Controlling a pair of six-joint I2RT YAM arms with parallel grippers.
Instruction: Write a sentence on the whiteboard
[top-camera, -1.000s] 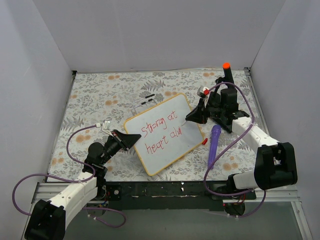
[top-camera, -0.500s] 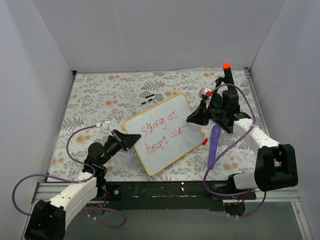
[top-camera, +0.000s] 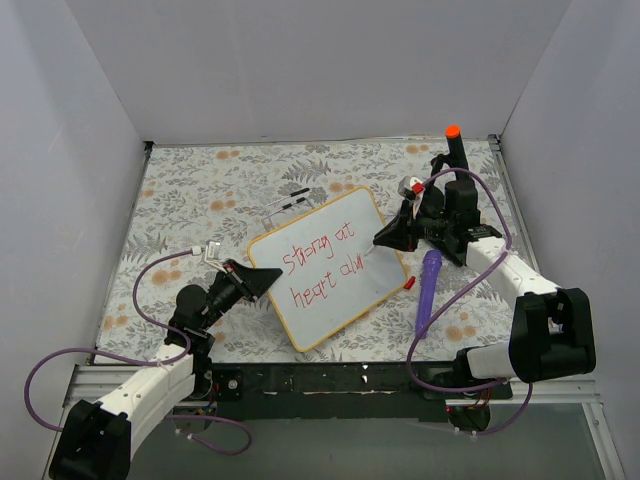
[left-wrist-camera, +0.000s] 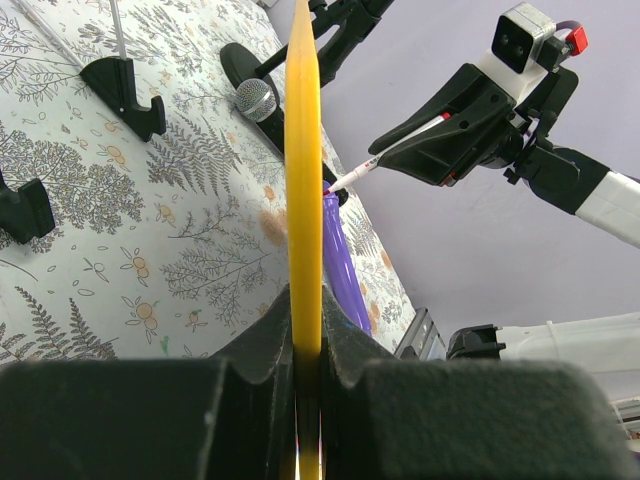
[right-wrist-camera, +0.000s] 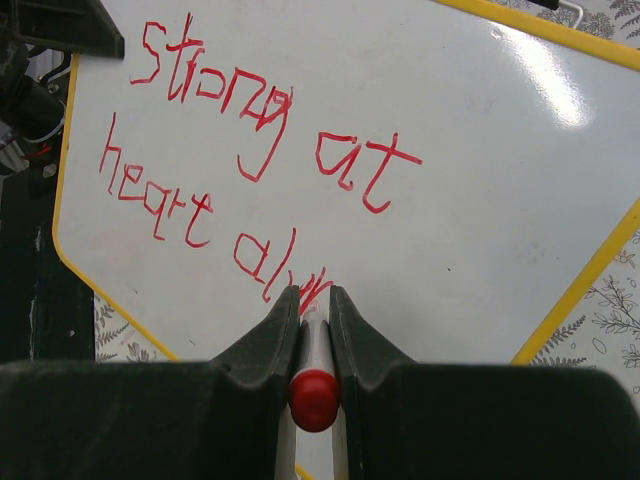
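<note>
The whiteboard (top-camera: 330, 270), yellow-framed, lies tilted on the floral mat. The sentence (top-camera: 322, 262) in red reads "Strong at" over "heart alw" (right-wrist-camera: 250, 130). My left gripper (top-camera: 262, 281) is shut on the board's left edge, which shows as a yellow strip (left-wrist-camera: 304, 150) running up from between the jaws (left-wrist-camera: 307, 330). My right gripper (top-camera: 385, 237) is shut on a red-capped white marker (right-wrist-camera: 316, 350). The marker's tip rests on the board (right-wrist-camera: 480, 180) at the end of the last red strokes. The left wrist view shows the marker (left-wrist-camera: 365, 168) slanting down from the right gripper.
A purple tube-like object (top-camera: 429, 290) lies right of the board, and a small red cap (top-camera: 409, 283) lies at the board's right edge. A black object with an orange top (top-camera: 453, 145) stands behind the right arm. Black clips (top-camera: 296, 196) lie behind the board. White walls enclose the mat.
The right gripper with the marker has shifted very slightly toward the right from the last letters. The left arm and the board have stayed put.
</note>
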